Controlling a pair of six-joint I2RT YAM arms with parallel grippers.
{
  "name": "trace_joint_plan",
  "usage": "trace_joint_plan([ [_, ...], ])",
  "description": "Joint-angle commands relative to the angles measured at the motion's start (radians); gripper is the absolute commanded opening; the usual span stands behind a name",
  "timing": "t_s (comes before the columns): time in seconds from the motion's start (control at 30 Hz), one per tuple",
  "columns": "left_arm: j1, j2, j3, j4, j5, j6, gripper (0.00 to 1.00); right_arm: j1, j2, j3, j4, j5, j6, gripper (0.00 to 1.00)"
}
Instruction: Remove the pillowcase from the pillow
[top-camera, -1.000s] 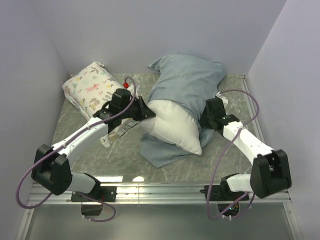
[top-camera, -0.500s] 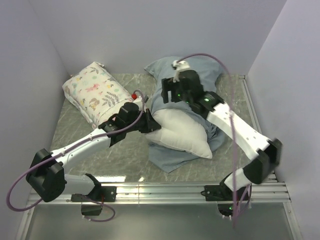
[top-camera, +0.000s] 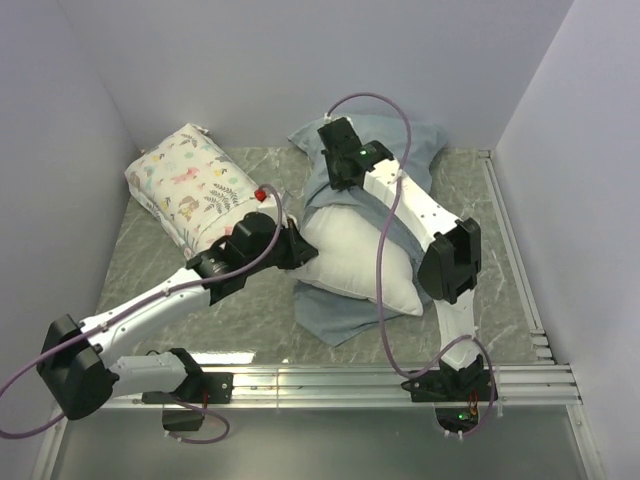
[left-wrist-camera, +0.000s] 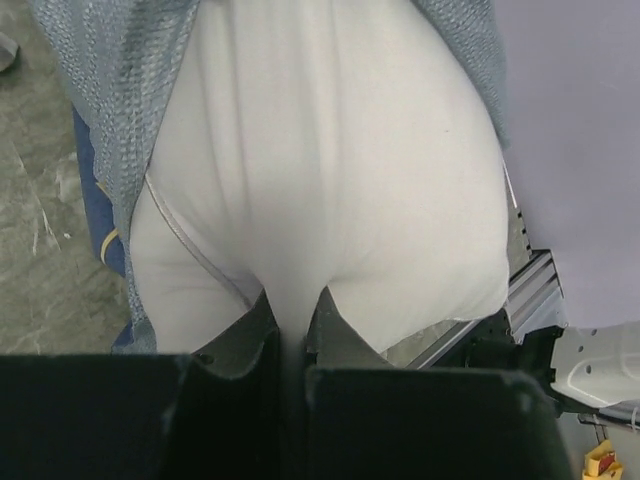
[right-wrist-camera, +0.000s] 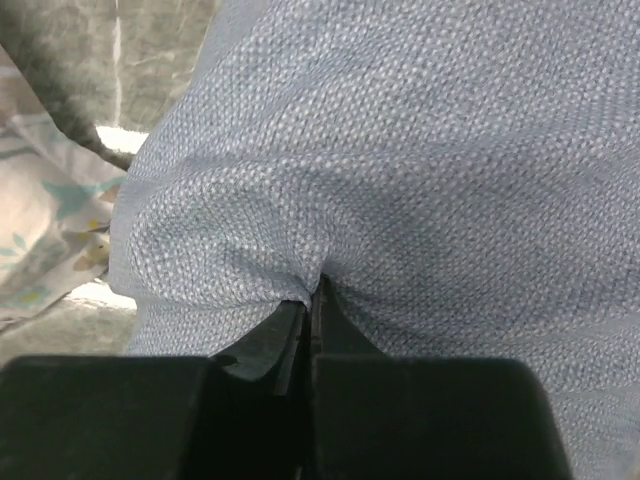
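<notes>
The off-white pillow (top-camera: 365, 265) lies mid-table, its near half bare. The grey-blue pillowcase (top-camera: 420, 150) still covers its far half, and a flap of it lies under the pillow's near edge. My left gripper (top-camera: 300, 247) is shut on a pinch of the pillow's left edge; in the left wrist view the white pillow (left-wrist-camera: 330, 150) bulges out from between the closed left gripper (left-wrist-camera: 293, 310), with the pillowcase (left-wrist-camera: 120, 80) bunched at the upper left. My right gripper (top-camera: 335, 180) reaches over to the case's far left part. There the right gripper (right-wrist-camera: 315, 290) is shut on a fold of the pillowcase (right-wrist-camera: 420, 150).
A smaller floral-print pillow (top-camera: 185, 185) lies at the back left, and its print shows at the left edge as floral cloth (right-wrist-camera: 40, 230). Lilac walls close in the table on three sides. A metal rail (top-camera: 330, 380) runs along the near edge.
The right arm swung from the pillow's right side up and over to the case's far left part, opened on the way, then shut on the cloth. The left gripper kept its pinch.
</notes>
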Motion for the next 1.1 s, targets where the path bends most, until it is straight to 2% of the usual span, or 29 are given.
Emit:
trace_joint_plan([
  [0.0,-0.061,-0.139,0.018,-0.163,0.021,0.002,0.00,-0.170,-0.010,0.057,0.041,0.206,0.046,0.00],
  [0.2,-0.064,-0.281,0.044,-0.317,-0.019,0.005,0.00,-0.350,-0.085,-0.021,0.106,0.164,0.136,0.00],
  [0.27,-0.066,-0.335,0.053,-0.361,-0.074,-0.004,0.00,-0.407,-0.093,-0.036,0.127,0.138,0.156,0.00],
  [0.43,-0.066,-0.394,0.065,-0.447,-0.190,-0.020,0.00,-0.460,-0.081,-0.075,0.160,0.057,0.210,0.00],
  [0.57,-0.064,-0.343,0.078,-0.398,-0.207,-0.015,0.00,-0.451,-0.119,-0.116,0.173,-0.066,0.230,0.00],
  [0.6,-0.064,-0.302,0.093,-0.386,-0.208,-0.011,0.00,-0.436,-0.145,-0.168,0.187,-0.072,0.223,0.07],
  [0.63,-0.066,-0.282,0.101,-0.374,-0.203,-0.006,0.00,-0.424,-0.206,-0.196,0.198,-0.074,0.216,0.32],
  [0.7,-0.064,-0.237,0.122,-0.345,-0.226,0.003,0.00,-0.407,-0.278,-0.281,0.221,-0.084,0.203,0.56],
  [0.77,-0.053,-0.204,0.139,-0.338,-0.247,0.017,0.00,-0.401,-0.398,-0.347,0.256,-0.100,0.198,0.73],
  [0.83,-0.035,-0.161,0.148,-0.343,-0.280,0.025,0.00,-0.394,-0.519,-0.452,0.279,-0.136,0.196,0.77],
  [0.93,-0.020,-0.142,0.130,-0.314,-0.281,0.046,0.21,-0.367,-0.686,-0.636,0.336,-0.204,0.196,0.80],
  [0.97,-0.018,-0.139,0.134,-0.320,-0.299,0.061,0.40,-0.352,-0.726,-0.685,0.356,-0.189,0.202,0.80],
  [1.03,-0.018,-0.130,0.176,-0.338,-0.364,0.087,0.58,-0.300,-0.830,-0.834,0.382,-0.152,0.210,0.80],
  [1.07,-0.017,-0.125,0.197,-0.349,-0.382,0.112,0.71,-0.287,-0.861,-0.880,0.406,-0.143,0.219,0.80],
])
